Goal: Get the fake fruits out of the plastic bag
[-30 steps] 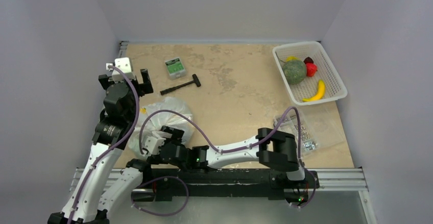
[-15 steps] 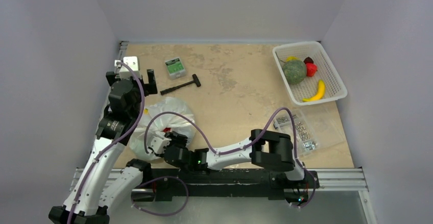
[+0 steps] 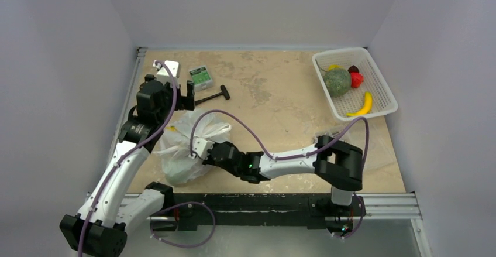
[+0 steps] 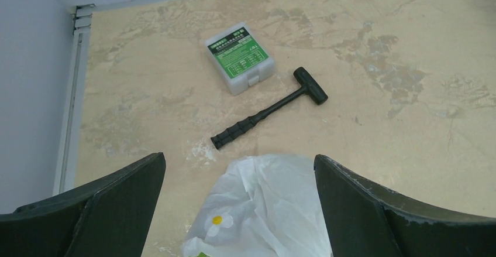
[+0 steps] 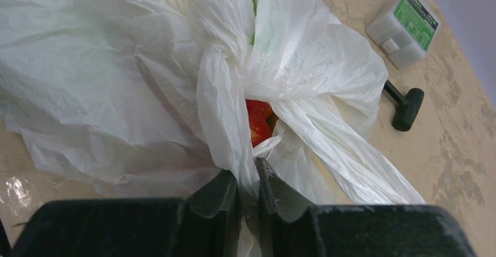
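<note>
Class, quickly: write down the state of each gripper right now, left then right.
Left gripper: open, holding nothing.
Right gripper: closed on a fold of the plastic bag.

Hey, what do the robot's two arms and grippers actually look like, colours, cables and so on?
Both the left arm and the right arm have white links with chunky black joints. A loose purple cable loops along each. The left gripper and right gripper have black, wedge-shaped fingers.
</note>
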{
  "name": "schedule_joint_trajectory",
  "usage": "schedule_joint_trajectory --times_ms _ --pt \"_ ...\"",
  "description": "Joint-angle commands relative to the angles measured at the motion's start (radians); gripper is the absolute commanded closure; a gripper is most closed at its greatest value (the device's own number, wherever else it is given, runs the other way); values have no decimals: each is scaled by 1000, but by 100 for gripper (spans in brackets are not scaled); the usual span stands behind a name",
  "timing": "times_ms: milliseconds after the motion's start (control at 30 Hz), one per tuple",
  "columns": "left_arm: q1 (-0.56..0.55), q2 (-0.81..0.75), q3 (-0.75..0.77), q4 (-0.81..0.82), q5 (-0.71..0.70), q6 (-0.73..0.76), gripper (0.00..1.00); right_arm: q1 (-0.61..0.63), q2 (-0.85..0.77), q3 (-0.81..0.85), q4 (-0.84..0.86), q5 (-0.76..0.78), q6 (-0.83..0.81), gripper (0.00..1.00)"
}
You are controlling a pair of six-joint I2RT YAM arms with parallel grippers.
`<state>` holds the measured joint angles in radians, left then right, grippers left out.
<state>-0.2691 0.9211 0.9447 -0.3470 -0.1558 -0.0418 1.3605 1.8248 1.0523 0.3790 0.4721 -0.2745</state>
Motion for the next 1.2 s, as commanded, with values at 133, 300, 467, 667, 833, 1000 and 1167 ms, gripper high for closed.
schedule_joint_trajectory --times_ms 133,300,467,667,833,1000,1167 --pt "-2 86 108 -63 65 -30 0 -208 -148 -50 -57 -286 49 88" --pt "-2 126 129 -84 148 -23 0 -286 -186 -49 -69 -269 113 74" --pt "-10 151 147 -117 165 -20 0 -294 -201 9 -156 -146 238 54" --pt "-17 185 186 -168 189 -12 0 -291 -228 96 -362 -132 456 36" --pt "-18 174 192 -174 164 -12 1 -244 -302 77 -423 -115 653 23" --pt "-18 152 180 -163 130 -5 1 -67 -334 42 -387 -30 775 18" --pt "-18 149 180 -165 127 -6 1 22 -271 17 -205 -202 770 33"
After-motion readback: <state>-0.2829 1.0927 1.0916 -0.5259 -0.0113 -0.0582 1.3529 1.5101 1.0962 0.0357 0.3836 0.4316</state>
